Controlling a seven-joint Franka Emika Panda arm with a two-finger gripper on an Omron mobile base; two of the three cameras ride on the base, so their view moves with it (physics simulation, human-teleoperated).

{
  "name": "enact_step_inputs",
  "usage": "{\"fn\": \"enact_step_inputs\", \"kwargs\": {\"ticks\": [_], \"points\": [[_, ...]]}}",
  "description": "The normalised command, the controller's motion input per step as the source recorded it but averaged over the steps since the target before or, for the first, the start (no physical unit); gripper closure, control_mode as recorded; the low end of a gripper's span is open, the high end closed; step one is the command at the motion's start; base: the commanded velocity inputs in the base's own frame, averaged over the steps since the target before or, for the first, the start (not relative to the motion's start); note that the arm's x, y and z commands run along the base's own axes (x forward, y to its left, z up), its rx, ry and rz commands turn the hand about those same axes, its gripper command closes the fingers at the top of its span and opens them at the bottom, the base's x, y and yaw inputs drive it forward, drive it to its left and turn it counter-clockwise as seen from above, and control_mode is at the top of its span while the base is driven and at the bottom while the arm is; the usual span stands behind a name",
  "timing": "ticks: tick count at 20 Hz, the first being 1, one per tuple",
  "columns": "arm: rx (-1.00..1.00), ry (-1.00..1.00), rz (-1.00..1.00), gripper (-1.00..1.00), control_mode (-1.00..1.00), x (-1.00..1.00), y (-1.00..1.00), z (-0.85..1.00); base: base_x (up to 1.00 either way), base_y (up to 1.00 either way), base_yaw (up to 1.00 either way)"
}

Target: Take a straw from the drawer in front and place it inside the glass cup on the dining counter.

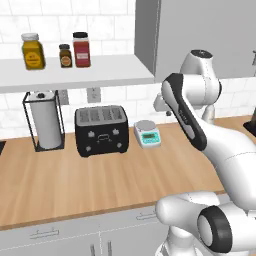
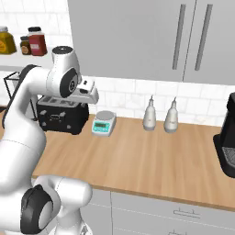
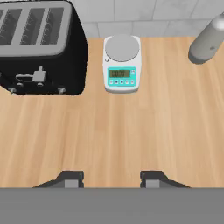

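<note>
**Desk:** What does the hand view give us?

**Photographer:** The gripper [image 3: 109, 179] hangs above a wooden wall counter [image 3: 131, 131], its two dark fingertips [image 3: 70, 179] standing apart with bare wood between them. Nothing is pinched. Beyond them sits a small white kitchen scale [image 3: 122, 63] with a teal display panel, a black four-slot toaster [image 3: 39, 48] just to its left, and a grey bottle [image 3: 209, 41] at the upper right edge.

**Desk:** And from the base cameras?

**Photographer:** In the left base view the white arm [image 1: 200, 130] rises from the lower right and bends over the counter. The toaster [image 1: 101, 130] stands near the wall, the scale [image 1: 147, 133] beside it on the right, a paper towel roll in a black wire holder [image 1: 45, 122] on its left. A white shelf [image 1: 75, 72] above carries three spice jars [image 1: 81, 50]. The right base view shows two white bottles [image 2: 160, 114] against the tiled wall, a black coffee machine [image 2: 226, 137] at the right edge, and grey wall cabinets [image 2: 151, 36] overhead.

**Desk:** Where is the drawer?

**Photographer:** A row of light grey drawer fronts [image 1: 45, 235] with slim bar handles runs under the counter edge, all shut. Which one holds the straw, I cannot tell.
</note>
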Motion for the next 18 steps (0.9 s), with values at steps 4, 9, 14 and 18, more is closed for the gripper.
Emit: {"fn": "enact_step_inputs", "kwargs": {"ticks": [4,9,14,18], "points": [[0.0,-0.01,0.0,-1.0,1.0,-0.01,0.0,0.0,-0.13,0.0,0.0],[0.0,0.0,0.0,-1.0,1.0,0.0,0.0,0.0,-0.83,-0.03,0.02],[0.0,0.0,0.0,-1.0,1.0,0.0,0.0,0.0,-0.75,-0.26,0.17],[0.0,0.0,0.0,-1.0,1.0,0.0,0.0,0.0,-0.06,-0.57,0.37]]}}
